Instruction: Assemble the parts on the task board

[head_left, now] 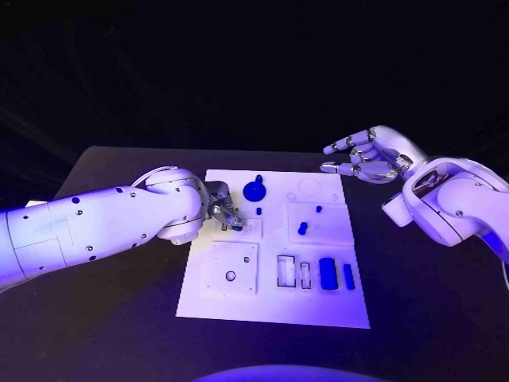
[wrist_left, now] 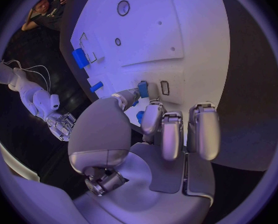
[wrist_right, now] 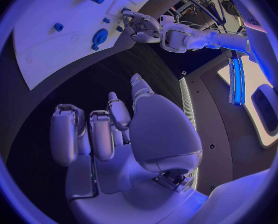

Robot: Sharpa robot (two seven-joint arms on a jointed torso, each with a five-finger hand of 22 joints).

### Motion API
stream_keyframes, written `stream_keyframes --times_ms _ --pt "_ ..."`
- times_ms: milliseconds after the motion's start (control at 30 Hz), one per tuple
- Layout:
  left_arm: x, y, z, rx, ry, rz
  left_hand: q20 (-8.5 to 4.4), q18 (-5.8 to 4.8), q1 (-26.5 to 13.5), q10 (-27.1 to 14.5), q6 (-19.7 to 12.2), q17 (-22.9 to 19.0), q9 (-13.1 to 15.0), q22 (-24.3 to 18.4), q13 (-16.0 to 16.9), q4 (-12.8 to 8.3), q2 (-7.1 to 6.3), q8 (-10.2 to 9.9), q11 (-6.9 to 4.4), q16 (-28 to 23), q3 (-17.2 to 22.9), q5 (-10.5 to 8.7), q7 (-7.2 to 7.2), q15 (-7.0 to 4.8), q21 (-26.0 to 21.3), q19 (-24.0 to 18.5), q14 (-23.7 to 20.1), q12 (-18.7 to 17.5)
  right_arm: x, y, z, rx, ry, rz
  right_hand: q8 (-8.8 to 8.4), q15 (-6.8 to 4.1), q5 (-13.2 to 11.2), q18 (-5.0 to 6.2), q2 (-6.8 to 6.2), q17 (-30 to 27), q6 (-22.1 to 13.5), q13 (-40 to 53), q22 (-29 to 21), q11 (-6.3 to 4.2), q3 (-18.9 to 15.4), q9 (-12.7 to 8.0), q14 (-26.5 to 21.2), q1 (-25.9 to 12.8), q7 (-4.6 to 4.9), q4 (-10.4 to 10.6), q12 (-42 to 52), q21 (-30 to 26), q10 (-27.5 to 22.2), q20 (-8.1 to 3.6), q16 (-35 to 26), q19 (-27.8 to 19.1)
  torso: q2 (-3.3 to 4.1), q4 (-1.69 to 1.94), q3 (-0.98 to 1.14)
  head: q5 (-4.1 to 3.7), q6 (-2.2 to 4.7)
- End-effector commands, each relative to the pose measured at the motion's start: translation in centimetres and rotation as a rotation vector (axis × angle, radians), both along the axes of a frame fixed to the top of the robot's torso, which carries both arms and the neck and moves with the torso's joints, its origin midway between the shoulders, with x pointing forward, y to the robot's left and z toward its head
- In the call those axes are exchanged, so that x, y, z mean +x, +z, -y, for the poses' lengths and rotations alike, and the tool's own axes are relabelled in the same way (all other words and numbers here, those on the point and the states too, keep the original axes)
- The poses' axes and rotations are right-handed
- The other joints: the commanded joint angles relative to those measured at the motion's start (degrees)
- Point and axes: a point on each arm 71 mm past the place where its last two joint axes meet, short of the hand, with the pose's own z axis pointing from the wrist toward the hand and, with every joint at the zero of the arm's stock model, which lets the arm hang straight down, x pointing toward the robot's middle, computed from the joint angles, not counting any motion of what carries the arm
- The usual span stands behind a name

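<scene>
Head view: the left robot hand (head_left: pixel 220 213) sits at the left edge of the task board (head_left: pixel 277 306), pinching a small blue part (wrist_left: pixel 142 88) just above a small slot, probably to line it up. The right robot hand (head_left: pixel 363 157) hovers off the board's far right corner, fingers loosely curled and holding nothing, likely to stay clear.

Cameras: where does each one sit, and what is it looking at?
Head view: from the robot's head, looking down at the task board; both arms, left hand and right hand show.
Left wrist view: behind the left hand, facing the board; its fingers pinch a small blue part.
Right wrist view: behind the right hand, fingers apart over the table.
All three share the board.
</scene>
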Motion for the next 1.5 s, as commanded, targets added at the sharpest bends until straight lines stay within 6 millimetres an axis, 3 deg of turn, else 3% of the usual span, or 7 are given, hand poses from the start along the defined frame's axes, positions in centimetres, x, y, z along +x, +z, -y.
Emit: stream_keyframes --times_ms 33,967,1167,1267,1433,1467,1500 --pt "-0.21 -0.47 0.12 0.028 -0.022 -0.033 -0.54 -1.17 -0.63 0.07 0.51 15.08 0.09 4.82 0.13 0.15 -0.02 0.31 -0.2 0.17 -0.55 -0.04 -0.21 -0.42 0.01 0.68 6.01 0.22 -0.04 -0.01 -0.08 -0.001 0.01 0.0 0.1 -0.14 0.24 0.67 0.31 7.22 0.36 -0.06 -0.06 -0.01 -0.3 0.09 4.29 0.24 -0.13 -0.05 0.05 -0.19 -0.05 -0.15 -0.32 -0.39 0.01 0.0 0.0 0.01 -0.07" --pt "0.42 -0.63 0.36 0.039 -0.021 -0.04 -0.72 -1.31 -4.49 0.57 1.68 15.08 0.65 5.48 0.73 3.22 0.25 0.33 -0.39 0.17 -4.98 -0.06 -0.45 -0.56 0.27 1.07 6.01 0.85 -0.09 0.02 -0.01 -0.001 0.009 0.0 0.07 -0.14 0.29 0.7 0.31 7.13 0.35 -0.16 -0.23 0.0 -0.51 0.08 4.27 0.13 -0.12 0.03 -0.06 -0.3 -0.12 -0.17 -0.4 -0.45 0.0 0.04 0.01 -0.18 -0.29" --pt "0.44 -0.64 0.23 0.04 -0.019 -0.041 -0.69 -1.36 -6.24 0.46 2.22 15.08 0.99 5.72 0.19 4.99 0.35 0.5 -0.37 0.17 -8.72 -0.24 -0.42 -0.51 0.35 1.2 6.01 0.36 -0.1 0.01 -0.01 -0.001 0.01 0.0 0.07 -0.15 0.37 0.71 0.35 7.1 0.35 -0.19 -0.3 -0.01 -0.58 0.08 4.27 0.08 -0.12 0.08 -0.08 -0.35 -0.13 -0.17 -0.43 -0.47 0.0 0.05 -0.03 -0.25 -0.31" --pt "0.48 -0.61 0.1 0.039 -0.015 -0.038 -0.7 -1.42 -7.71 0.5 2.39 15.08 1.34 5.98 -0.01 6.31 0.15 0.71 -0.4 0.17 -12.73 -0.47 -0.48 -0.52 0.46 1.34 6.01 0.23 -0.08 0.0 0.02 -0.002 0.009 -0.001 0.06 -0.15 0.43 0.71 0.37 7.12 0.35 -0.18 -0.29 -0.01 -0.62 0.08 4.27 0.05 -0.12 0.1 -0.07 -0.35 -0.12 -0.17 -0.42 -0.47 0.01 0.04 -0.02 -0.23 -0.29" --pt "0.57 -0.48 -0.15 0.032 -0.002 -0.028 -0.83 -1.47 -8.34 0.71 2.44 15.08 1.86 6.3 0.1 7.85 1.02 0.92 -0.55 0.17 -18.75 -0.92 -0.68 -0.67 0.58 1.5 6.01 0.45 -0.05 -0.01 0.03 -0.002 0.008 0.0 0.06 -0.15 0.46 0.74 0.38 7.14 0.35 -0.18 -0.42 0.0 -0.65 0.08 4.28 0.03 -0.12 0.12 -0.07 -0.42 -0.12 -0.17 -0.41 -0.52 0.0 0.04 -0.05 -0.29 -0.2" --pt "0.58 -0.44 -0.23 0.029 0.001 -0.025 -0.85 -1.47 -8.41 0.75 2.48 15.08 1.94 6.3 0.17 7.92 1.22 0.98 -0.57 0.17 -19.62 -1.36 -0.71 -0.68 0.57 1.5 6.01 0.53 -0.04 -0.01 0.03 -0.002 0.008 0.0 0.06 -0.15 0.46 0.74 0.38 7.13 0.35 -0.18 -0.44 0.0 -0.66 0.08 4.28 0.02 -0.12 0.12 -0.07 -0.43 -0.12 -0.17 -0.41 -0.53 0.0 0.03 -0.07 -0.32 -0.2" --pt "0.59 -0.39 -0.33 0.026 0.005 -0.022 -0.88 -1.48 -8.42 0.81 2.51 15.08 2.12 6.35 0.24 7.95 1.86 1.07 -0.59 0.17 -21.78 -3.21 -0.78 -0.74 0.56 1.53 6.01 0.62 -0.02 -0.02 0.02 -0.002 0.009 0.0 0.06 -0.15 0.48 0.76 0.38 7.11 0.35 -0.17 -0.54 0.0 -0.71 0.07 4.27 -0.01 -0.12 0.15 -0.06 -0.49 -0.11 -0.18 -0.43 -0.56 0.01 0.01 -0.07 -0.36 -0.2"
